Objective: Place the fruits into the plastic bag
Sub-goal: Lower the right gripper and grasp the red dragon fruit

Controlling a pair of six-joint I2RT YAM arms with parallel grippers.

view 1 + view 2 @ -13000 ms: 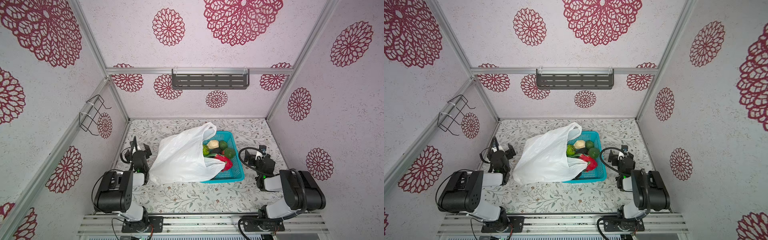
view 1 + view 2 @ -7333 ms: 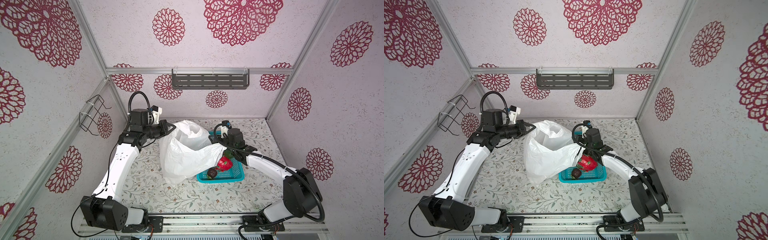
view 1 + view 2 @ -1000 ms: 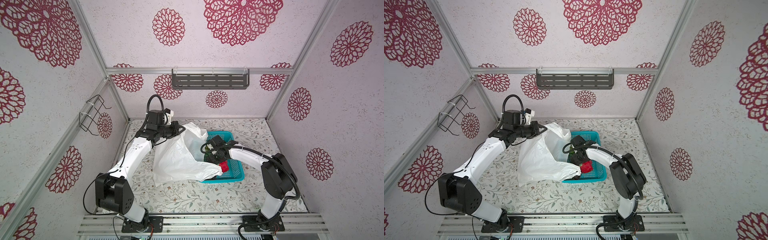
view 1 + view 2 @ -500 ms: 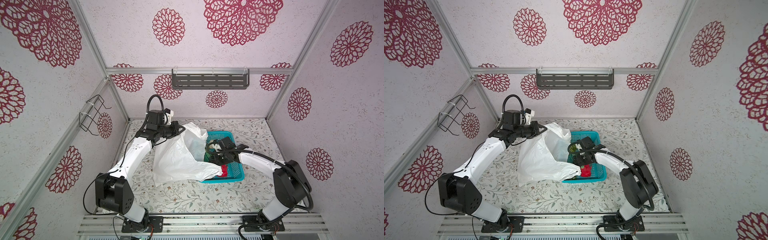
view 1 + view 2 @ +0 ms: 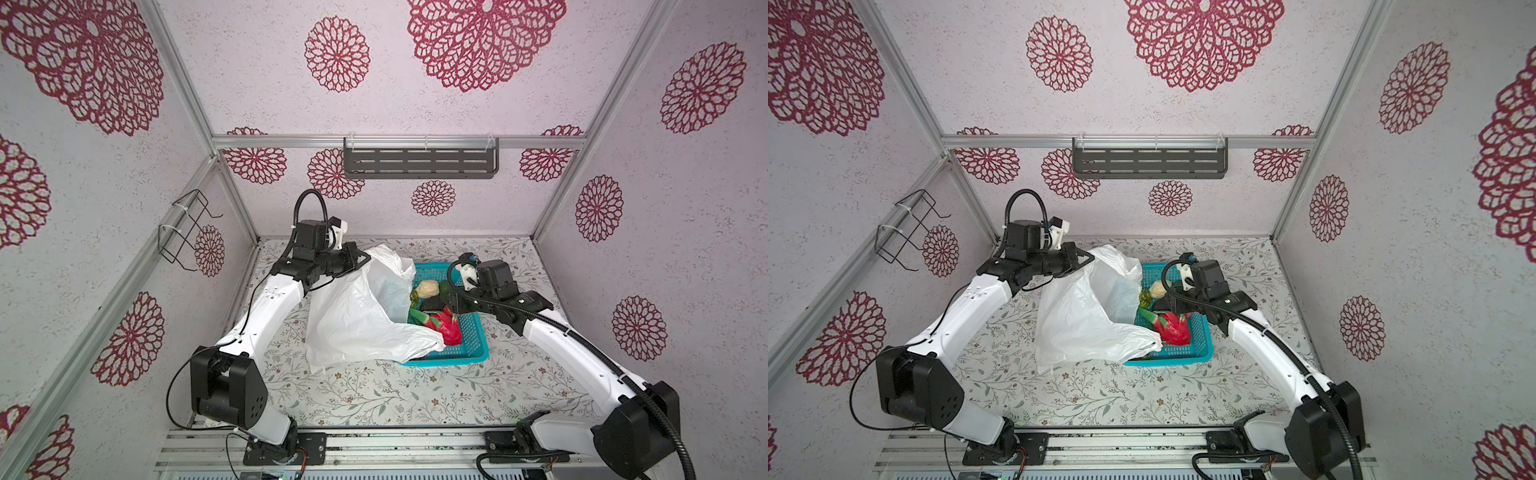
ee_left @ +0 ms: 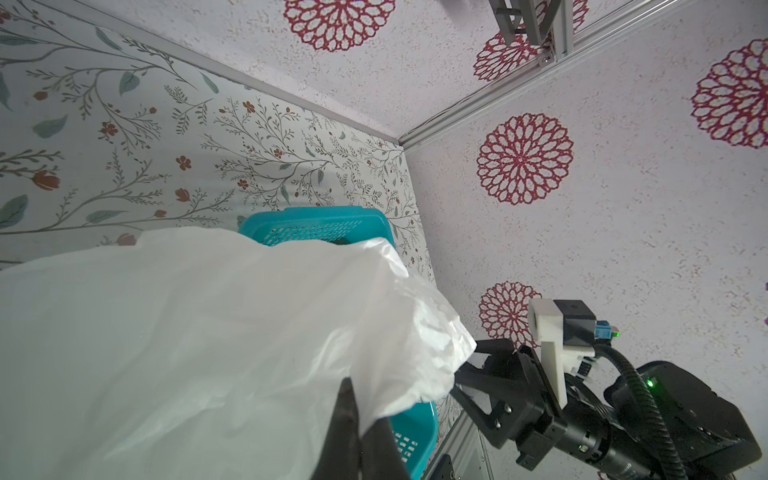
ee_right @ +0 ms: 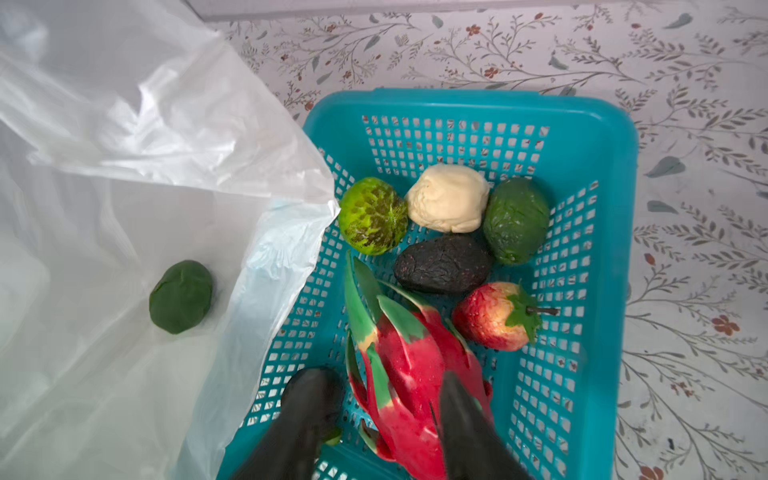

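Red-and-green fruit (image 7: 399, 365), still below right pincer (image 7: 382, 384), points tips toward plastic bag (image 7: 124, 166).

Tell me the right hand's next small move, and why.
Probably close on the dragon fruit: the right hand hovers above the basket, not yet gripping, and the left hand holds the plastic bag open alongside.
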